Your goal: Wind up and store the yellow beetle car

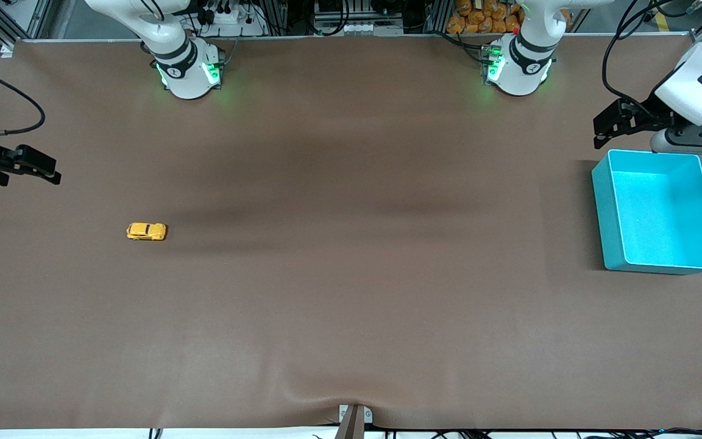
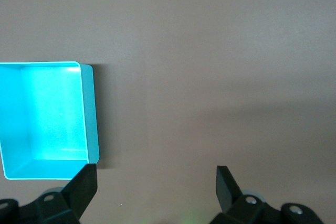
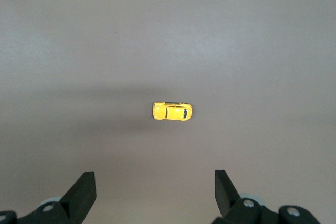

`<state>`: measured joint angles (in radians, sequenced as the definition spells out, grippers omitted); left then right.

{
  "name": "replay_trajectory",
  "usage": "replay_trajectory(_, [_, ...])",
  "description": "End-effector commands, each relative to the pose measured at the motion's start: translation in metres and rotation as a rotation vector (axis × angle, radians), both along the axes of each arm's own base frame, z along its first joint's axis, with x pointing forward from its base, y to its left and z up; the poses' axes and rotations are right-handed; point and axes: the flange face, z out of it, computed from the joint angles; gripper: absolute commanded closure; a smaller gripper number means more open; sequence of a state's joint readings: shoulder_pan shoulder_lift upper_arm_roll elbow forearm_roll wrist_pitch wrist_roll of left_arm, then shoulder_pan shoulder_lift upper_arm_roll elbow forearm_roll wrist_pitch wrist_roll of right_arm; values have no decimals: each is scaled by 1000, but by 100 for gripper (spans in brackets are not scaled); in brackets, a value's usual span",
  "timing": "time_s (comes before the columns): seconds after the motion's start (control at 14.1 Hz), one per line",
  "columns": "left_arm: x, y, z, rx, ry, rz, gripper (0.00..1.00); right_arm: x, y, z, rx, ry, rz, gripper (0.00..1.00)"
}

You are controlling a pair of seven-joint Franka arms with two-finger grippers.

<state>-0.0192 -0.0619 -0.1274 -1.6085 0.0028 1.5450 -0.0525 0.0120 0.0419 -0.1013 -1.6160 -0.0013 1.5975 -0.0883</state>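
The yellow beetle car (image 1: pixel 146 231) stands on its wheels on the brown table toward the right arm's end, and the right wrist view shows the car (image 3: pixel 172 111) well clear of the fingers. My right gripper (image 1: pixel 46 171) hovers open and empty at the table's edge, apart from the car. A teal bin (image 1: pixel 701 210) stands at the left arm's end; its wall (image 2: pixel 92 111) shows in the left wrist view. My left gripper (image 1: pixel 599 129) hangs open and empty beside the bin's corner nearest the arm bases.
The two arm bases (image 1: pixel 189 70) (image 1: pixel 518 67) stand along the table's edge farthest from the front camera. A small bracket (image 1: pixel 354 417) sits at the nearest edge. The brown mat (image 1: pixel 351 274) stretches bare between car and bin.
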Motion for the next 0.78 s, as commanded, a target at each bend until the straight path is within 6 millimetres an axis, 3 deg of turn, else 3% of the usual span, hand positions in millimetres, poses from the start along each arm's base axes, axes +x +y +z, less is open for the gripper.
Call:
replay_trajectory(0.0, [2,2,3,-12,-8,-3,0,-3,-21,-7,13,62,-52,0])
replay_trajectory(0.21, [1,1,3,-13,-6,-5,0,0,-39,-20,0,84,-112,0])
replay_trajectory(0.43, [2,1,6,-13,-14,-5,0,6,-36,-34,-6,94,-225,0])
replay_trajectory(0.71, [2,0,6,-11,-15,-6,0,21,-14,-74,-64,151,-500,0])
